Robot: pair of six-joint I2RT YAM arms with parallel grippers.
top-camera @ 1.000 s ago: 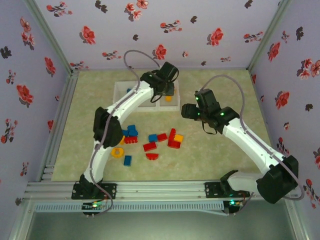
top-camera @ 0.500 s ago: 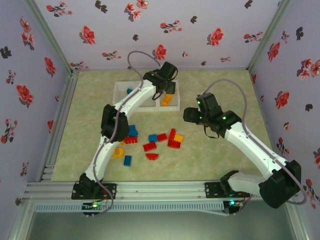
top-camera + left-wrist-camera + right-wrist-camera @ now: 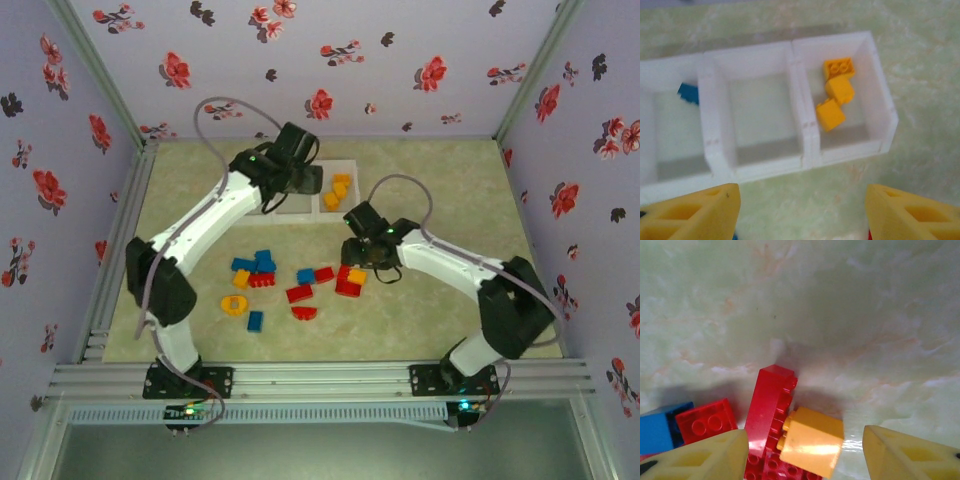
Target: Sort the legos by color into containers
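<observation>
Over the last second the left hand (image 3: 303, 180) has pulled back from above the right-end bin toward the middle of the row. The right hand (image 3: 360, 250) has come down from mid-air to just above the loose pile. The three containers (image 3: 802, 125) stand joined in one row at the far side of the surface (image 3: 440, 190). About thirteen legos (image 3: 300, 294) lie loose in front of them: four blue, six red and three yellow-orange.

The left wrist view looks into the bins. Three yellow-orange bricks (image 3: 836, 100) lie in the right one and one blue brick (image 3: 688, 92) in the left one. The left hand's fingers are spread wide with nothing between them.

The right wrist view gives the close detail. That hand's fingers stand parted above a long red brick (image 3: 771, 405) and an orange brick (image 3: 811, 442) touching it, and they grip neither.
</observation>
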